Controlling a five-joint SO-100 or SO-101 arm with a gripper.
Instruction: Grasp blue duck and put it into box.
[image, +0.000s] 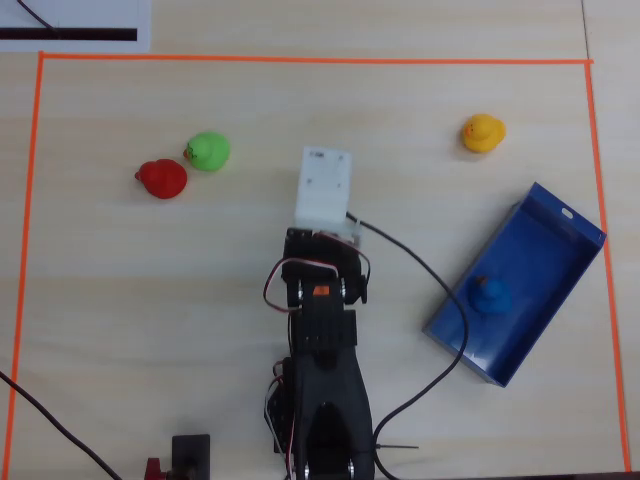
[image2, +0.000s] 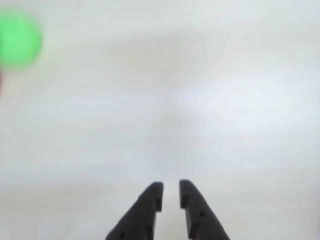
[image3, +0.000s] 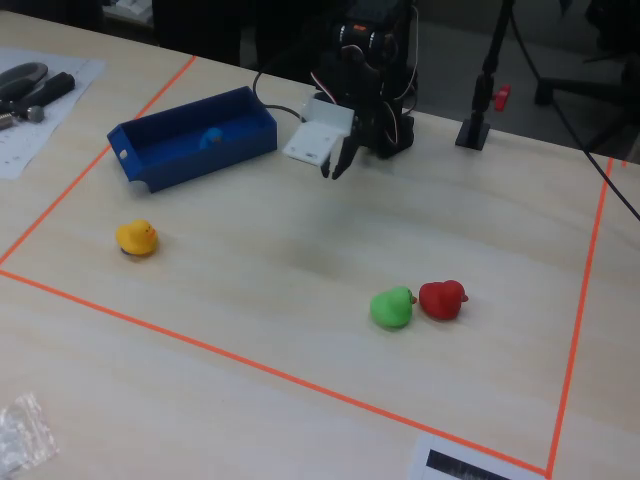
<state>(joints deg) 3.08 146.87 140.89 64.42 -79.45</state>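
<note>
Red and green come first when reading the overhead view from the left: the red duck (image: 162, 179) and the green duck (image: 209, 151) sit touching each other, off to the left of the claw (image3: 337, 166) and slightly beyond it. In the wrist view the green duck shows only as a blurred patch at the upper left.

Next, in the middle, is the claw itself. It hangs above bare worktop (image: 120, 300), empty, with its two dark fingers (image2: 145, 210) drawn narrow: only a thin gap shows between the tips and nothing sits in it. Beneath it the wrist view shows only pale, out-of-focus surface.

Further right and beyond the claw stands the yellow duck (image: 483, 132), alone and well apart from everything else.

Furthest right is the box (image: 560, 225), lying at an angle with its long axis running from near the arm's base out toward the far right corner of the orange tape border (image: 300, 60). The blue duck (image: 490, 296) rests inside it, on the floor toward the nearer end, well to the right of the claw and somewhat back toward the base.

Judging by that, the task's aim looks already met; the relation that matters is that the duck lies right of the claw, within the box walls, out of the claw's reach line ahead.
</note>
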